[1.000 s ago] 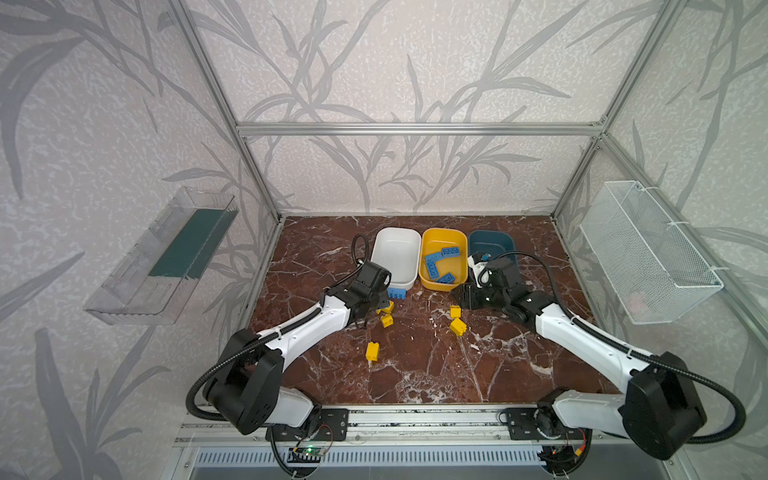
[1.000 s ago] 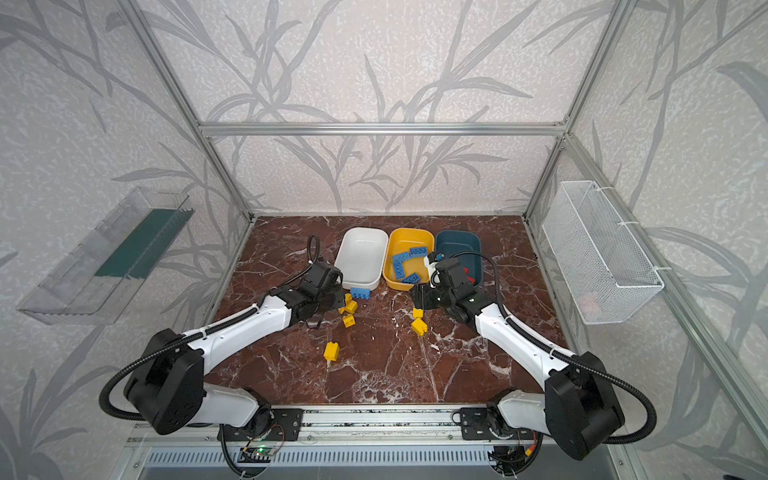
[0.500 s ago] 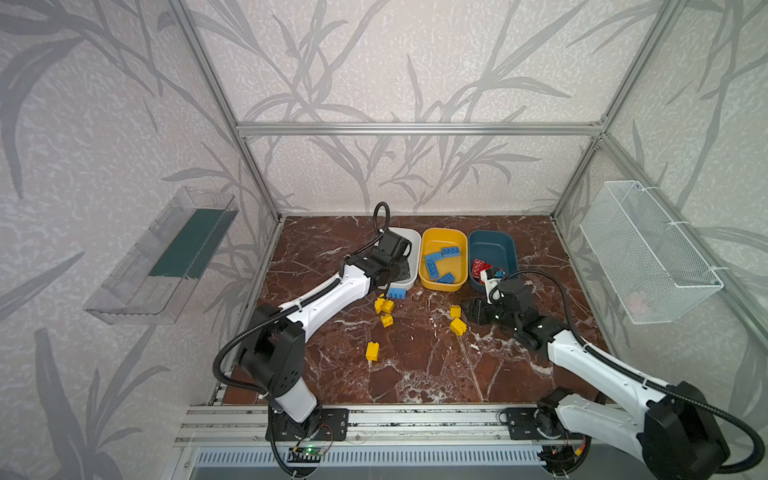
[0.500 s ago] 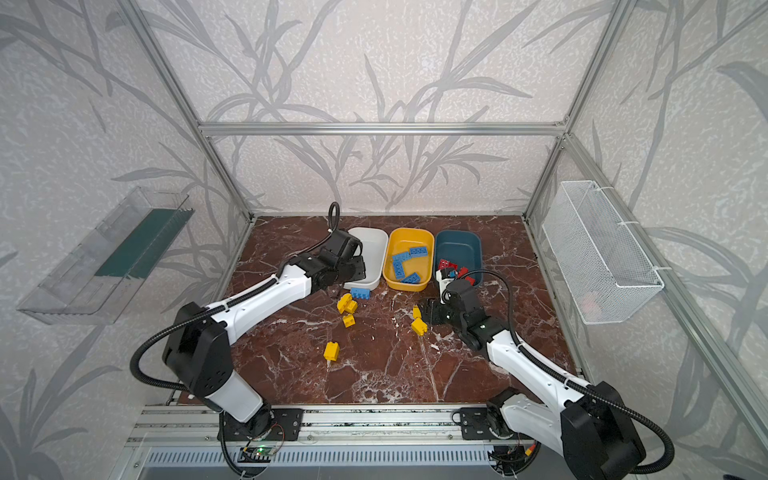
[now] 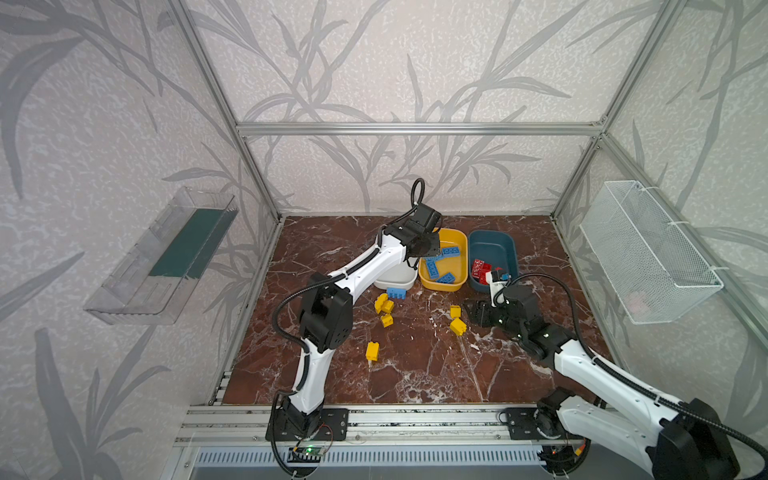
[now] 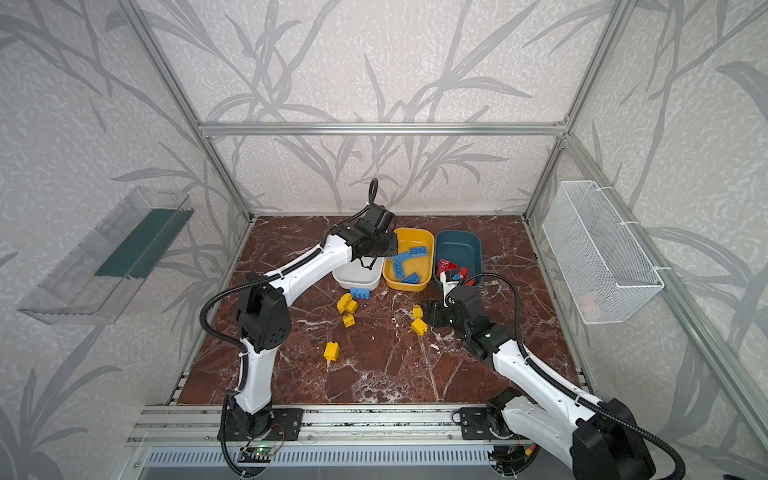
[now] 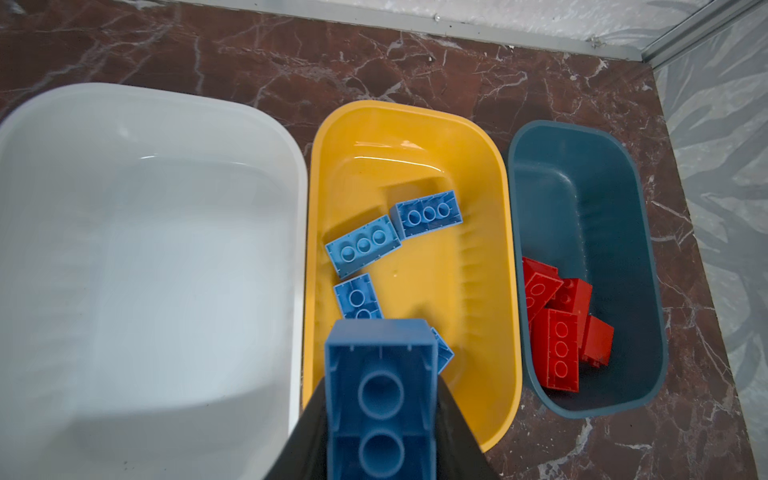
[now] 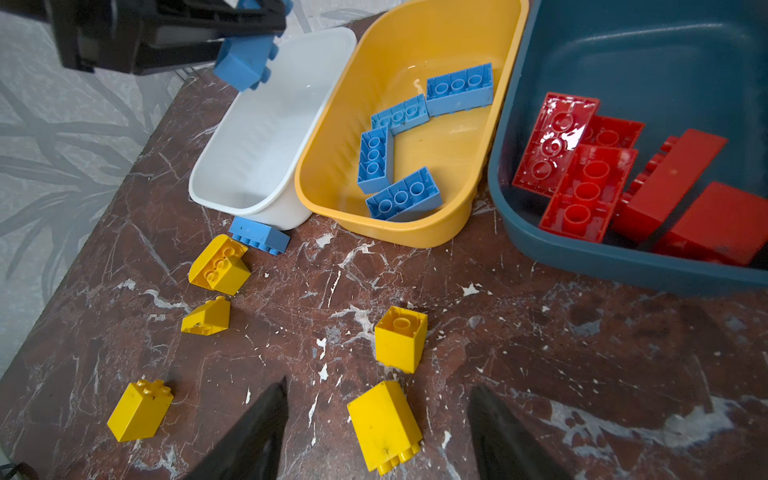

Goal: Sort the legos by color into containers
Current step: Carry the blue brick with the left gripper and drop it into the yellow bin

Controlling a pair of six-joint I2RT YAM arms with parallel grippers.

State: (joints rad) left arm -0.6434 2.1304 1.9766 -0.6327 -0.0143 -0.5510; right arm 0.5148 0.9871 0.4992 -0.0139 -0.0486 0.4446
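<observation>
In both top views the left gripper (image 5: 424, 248) (image 6: 379, 245) hangs above where the white tub (image 5: 395, 279) (image 6: 357, 276) meets the yellow tub (image 5: 440, 286) (image 6: 405, 286). Its own body hides what it carries. The teal tub (image 5: 492, 237) (image 6: 457, 239) stands just beside the yellow one. The right gripper (image 5: 473, 312) (image 6: 432, 313) is low over the table (image 5: 415, 374), next to two of the six yellow bricks (image 5: 457, 326) (image 6: 419, 326) lying loose there. Only these views take in the basket (image 5: 648, 253) and the tray (image 5: 166, 257) on the side walls.

The left wrist view settles the grip. The fingers (image 7: 451, 432) are clamped on a blue brick (image 7: 380, 415), hollow side to the camera, above the end of the yellow tub (image 7: 415, 110), close to the white tub's rim (image 7: 124, 93). Four blue bricks (image 7: 363, 247) lie in the yellow tub and red bricks (image 7: 557, 340) in the teal one (image 7: 582, 131). The table bricks fall outside this view.

The right wrist view shows the right gripper's fingers (image 8: 259, 436) partly spread and holding nothing. One yellow brick (image 8: 384, 424) lies between their tips, touching neither. A loose blue brick (image 8: 257, 235) rests against the white tub's wall. The carried brick (image 8: 245, 62) shows here from the side.
</observation>
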